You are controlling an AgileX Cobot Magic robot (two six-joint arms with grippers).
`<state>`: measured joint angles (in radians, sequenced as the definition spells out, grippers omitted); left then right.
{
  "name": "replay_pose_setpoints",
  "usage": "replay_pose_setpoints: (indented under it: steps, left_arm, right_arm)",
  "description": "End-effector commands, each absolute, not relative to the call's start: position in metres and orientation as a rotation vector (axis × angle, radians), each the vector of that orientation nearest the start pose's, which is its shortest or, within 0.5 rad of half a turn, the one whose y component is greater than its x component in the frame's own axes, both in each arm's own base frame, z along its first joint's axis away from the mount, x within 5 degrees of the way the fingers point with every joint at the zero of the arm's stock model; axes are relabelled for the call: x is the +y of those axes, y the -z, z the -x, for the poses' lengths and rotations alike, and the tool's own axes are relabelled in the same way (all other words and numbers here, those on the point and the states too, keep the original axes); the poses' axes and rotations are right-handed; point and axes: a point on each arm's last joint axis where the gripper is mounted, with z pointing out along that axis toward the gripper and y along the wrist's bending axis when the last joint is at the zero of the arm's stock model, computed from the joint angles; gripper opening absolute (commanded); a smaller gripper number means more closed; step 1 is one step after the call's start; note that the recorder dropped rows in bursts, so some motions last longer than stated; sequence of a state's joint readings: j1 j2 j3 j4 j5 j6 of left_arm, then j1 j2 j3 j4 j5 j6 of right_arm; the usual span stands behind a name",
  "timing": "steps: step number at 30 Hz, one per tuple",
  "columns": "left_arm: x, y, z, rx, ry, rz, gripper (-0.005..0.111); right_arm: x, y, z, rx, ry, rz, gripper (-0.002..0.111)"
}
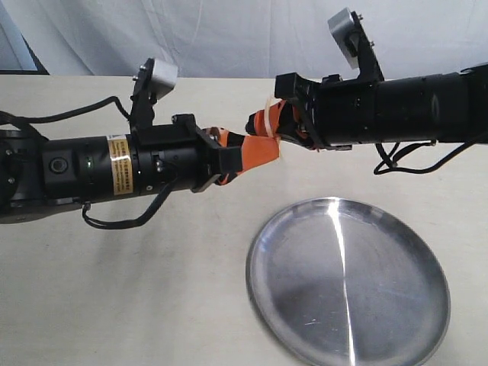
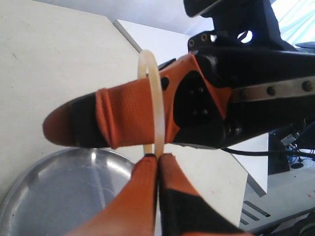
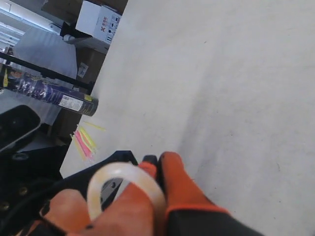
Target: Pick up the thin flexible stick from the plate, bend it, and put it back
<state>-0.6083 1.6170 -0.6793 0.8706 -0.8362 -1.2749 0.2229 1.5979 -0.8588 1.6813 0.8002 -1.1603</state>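
Observation:
The thin flexible stick [image 2: 157,98] is bent into a tight pale loop in the air between my two grippers. My left gripper [image 2: 158,158] is shut on one end, its orange fingertips pressed together around the strand. In the right wrist view the stick [image 3: 115,172] curls round an orange finger, and its other end runs back to my left gripper. In the exterior view both grippers meet tip to tip, left [image 1: 255,151] and right [image 1: 263,122], above the table just beyond the plate [image 1: 381,297]. The plate [image 2: 44,191] lies below, bare and shiny.
The cream table [image 1: 114,290] spreads round the plate. Past its edge in the right wrist view are a dark can [image 3: 54,96], a white box [image 3: 98,19] and some pink and yellow sticks [image 3: 84,140]. A white curtain [image 1: 229,30] hangs behind.

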Motion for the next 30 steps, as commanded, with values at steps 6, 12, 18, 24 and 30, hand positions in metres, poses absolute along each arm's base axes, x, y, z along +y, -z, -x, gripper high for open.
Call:
replay_pose_setpoints:
  steps: [6, 12, 18, 24, 30]
  left_arm:
    - [-0.2192, -0.1998, -0.2235, 2.014, 1.292, -0.492, 0.0]
    - [-0.2193, -0.1993, -0.2236, 2.016, 1.291, -0.492, 0.0]
    - [-0.2193, -0.1993, -0.2236, 2.016, 1.291, -0.492, 0.0]
    - [-0.2184, -0.2008, -0.2264, 1.985, 1.26, -0.484, 0.0]
    - [-0.218, -0.2006, -0.2273, 1.981, 1.242, -0.488, 0.0]
  right_arm:
    - [0.1588, -0.27, -0.2603, 2.014, -1.799, 0.365, -0.001]
    - [0.1587, -0.2698, -0.2606, 2.016, -1.795, 0.362, -0.001]
    - [0.1584, -0.2685, -0.2623, 2.026, -1.771, 0.346, -0.001]
    - [0.1583, -0.2684, -0.2624, 2.027, -1.768, 0.345, -0.001]
    - [0.1578, -0.2667, -0.2648, 2.027, -1.718, 0.348, -0.001]
